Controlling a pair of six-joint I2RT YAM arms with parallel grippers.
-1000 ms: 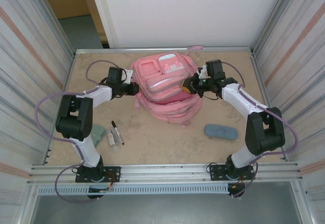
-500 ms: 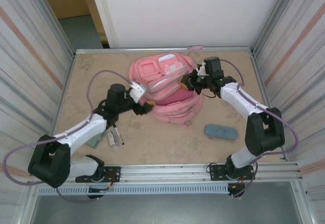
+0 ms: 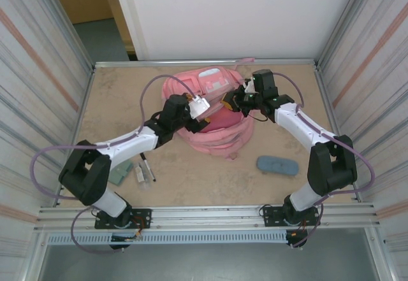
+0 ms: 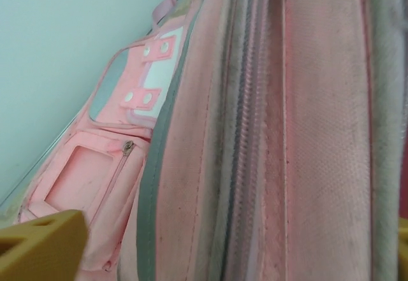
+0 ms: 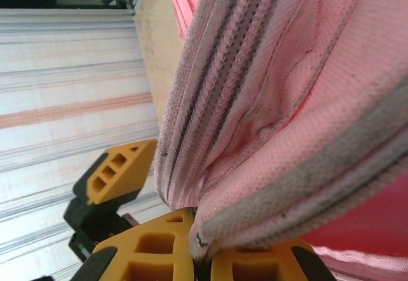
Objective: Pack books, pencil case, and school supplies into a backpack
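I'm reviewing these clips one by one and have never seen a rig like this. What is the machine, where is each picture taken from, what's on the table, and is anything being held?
Two robot arms are bolted at the near edge of a table, each ending in a two-finger gripper. The wide picture looks down from above and behind them. The two close-ups come from cameras on the wrists. On the table lie a pink backpack, a blue-grey pencil case, a black marker, a grey-green block and a pale stick. The right gripper is shut, pinching the backpack's zipped edge. The left gripper is open at the backpack, its yellow fingers spread wide.
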